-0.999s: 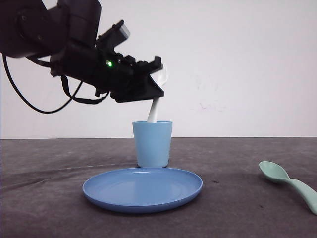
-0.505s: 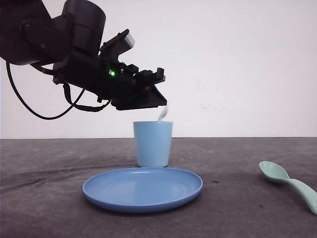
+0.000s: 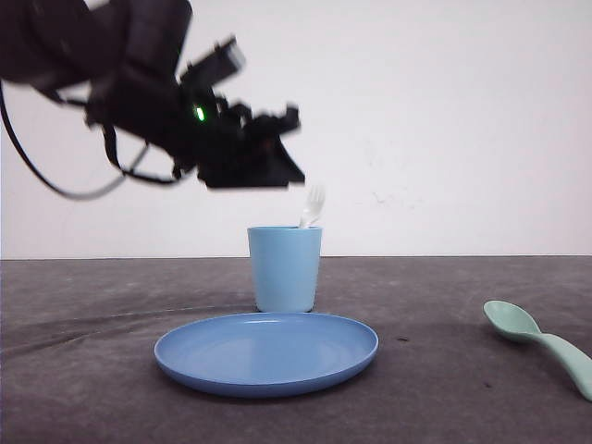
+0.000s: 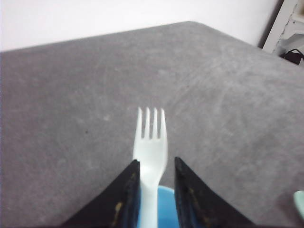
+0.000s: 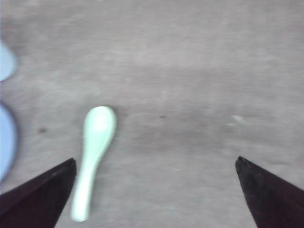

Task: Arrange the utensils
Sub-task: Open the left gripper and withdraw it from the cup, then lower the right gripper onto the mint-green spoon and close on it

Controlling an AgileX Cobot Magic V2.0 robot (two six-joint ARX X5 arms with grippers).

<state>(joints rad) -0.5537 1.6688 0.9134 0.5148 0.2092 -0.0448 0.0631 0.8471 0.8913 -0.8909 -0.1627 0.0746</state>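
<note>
Fork [image 3: 314,205] is stood tines-up in the cup [image 3: 284,268], left gripper [image 4: 153,190] parted just beside its handle, so it could be snagged on retreat; spoon [image 5: 93,156] is left on the table [image 3: 444,370] below the wide-open right gripper [image 5: 154,190].

The fork [image 4: 150,152] looks like smooth white plastic with a soft, slightly translucent sheen along its tines and neck. The spoon [image 5: 93,154] is pale mint-green plastic, smooth and faintly glossy on its bowl. The cup [image 3: 285,268] is light blue plastic with an even, satin finish. The plate [image 3: 266,350] is a deeper blue plastic, smooth, with a mild shine across its shallow face. The table [image 3: 444,388] is covered in a grey cloth-like material, matt and finely napped, with faint mottling. The left gripper [image 4: 156,194] has hard black matt jaws with small scuffed, yellowish marks near their edges.
</note>
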